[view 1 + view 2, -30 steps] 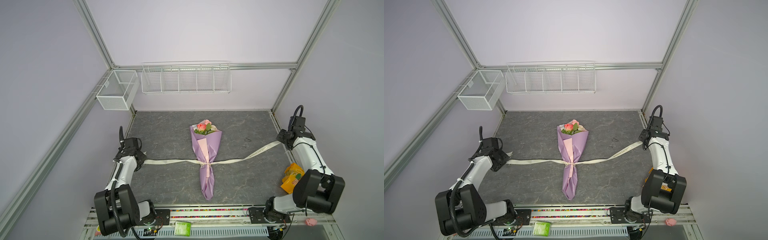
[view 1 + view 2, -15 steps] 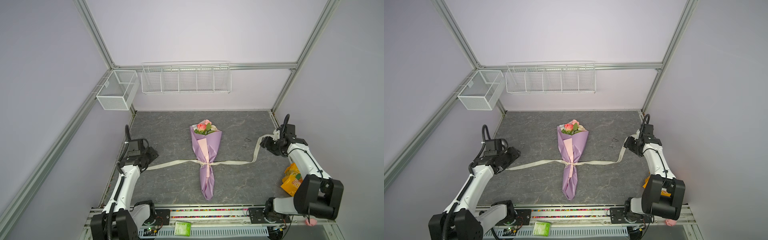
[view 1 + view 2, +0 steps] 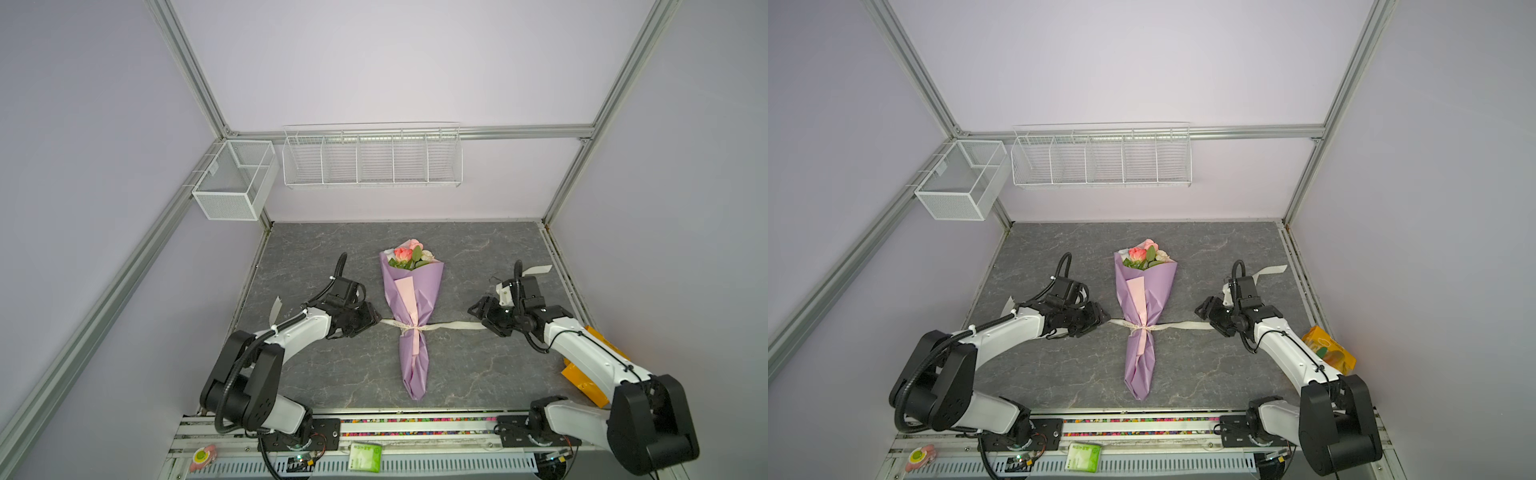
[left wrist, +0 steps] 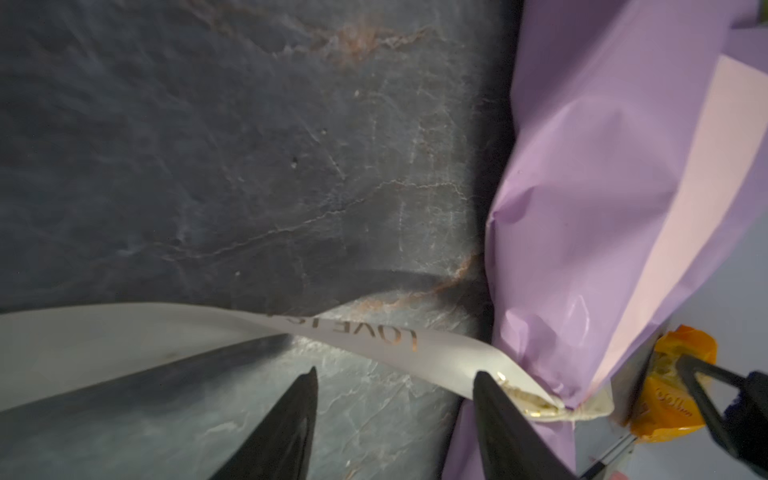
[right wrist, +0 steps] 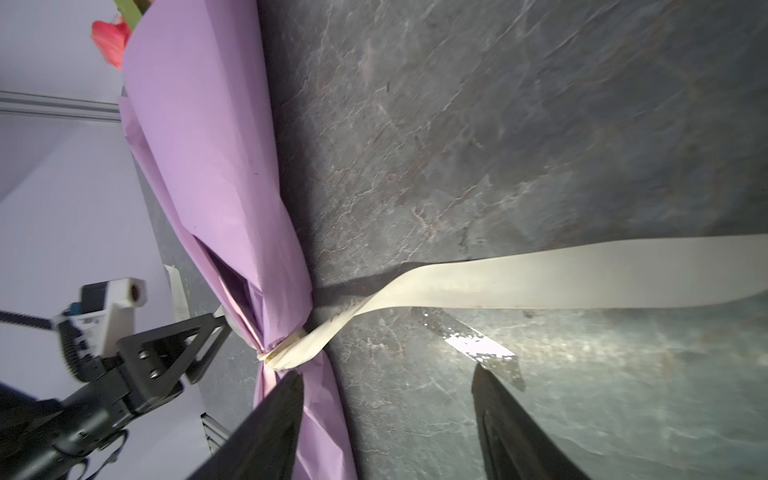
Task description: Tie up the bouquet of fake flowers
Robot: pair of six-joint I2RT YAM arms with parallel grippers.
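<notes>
The bouquet of fake flowers (image 3: 409, 254) lies wrapped in lilac paper (image 3: 415, 299) mid-table, pink and cream heads at the far end. A cream lettered ribbon (image 3: 453, 325) is knotted round its narrow waist (image 5: 286, 353) and trails to both sides. My left gripper (image 3: 372, 321) hovers open just left of the knot. In its wrist view the ribbon (image 4: 374, 336) passes beyond the left gripper (image 4: 395, 372), nothing between the fingers. My right gripper (image 3: 478, 318) stands open to the right. The ribbon (image 5: 540, 282) lies past the right gripper (image 5: 386, 371).
An orange packet (image 3: 590, 365) lies by the right wall under the right arm. The ribbon's loose ends curl up at far left (image 3: 275, 309) and far right (image 3: 538, 270). Wire baskets (image 3: 372, 160) and a mesh box (image 3: 232, 183) hang on the walls.
Both grippers held the ribbon's ends taut at the table's sides; they have let go, opened and moved inward close to the bouquet. The ribbon now lies slack.
</notes>
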